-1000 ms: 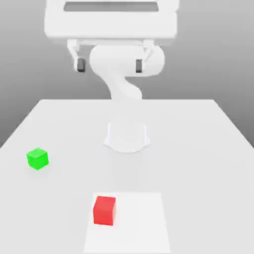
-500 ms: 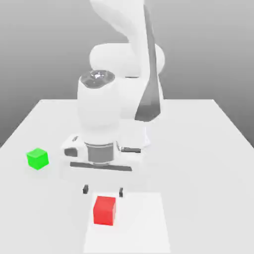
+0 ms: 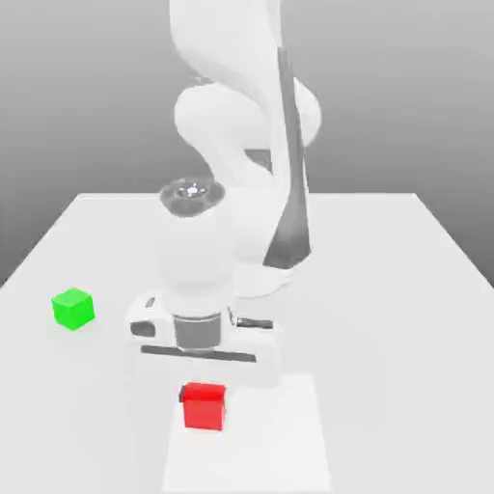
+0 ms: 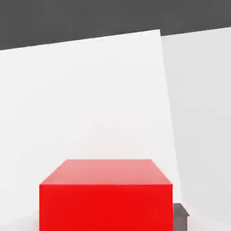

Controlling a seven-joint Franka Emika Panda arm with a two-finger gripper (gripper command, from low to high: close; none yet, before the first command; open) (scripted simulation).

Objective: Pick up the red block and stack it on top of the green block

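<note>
The red block (image 3: pixel 205 406) is held just above the white table near the front, over a lighter square patch. My gripper (image 3: pixel 205 394) has come straight down over it, and its dark fingers press against the block's two sides, shut on it. In the hand view the red block (image 4: pixel 106 198) looms very close, with one dark fingertip (image 4: pixel 180 215) beside its edge. The green block (image 3: pixel 72 309) sits alone on the table at the exterior view's left, well apart from the gripper.
The white table (image 3: pixel 386 318) stretches wide around both blocks. The arm's base (image 3: pixel 265 275) stands behind the hand at the table's middle. A lighter square patch (image 3: pixel 270 444) marks the table's front.
The hand has dropped lower, down around the red block. Its fingers, open half a second ago, have shut against the block's sides. The green block has not moved.
</note>
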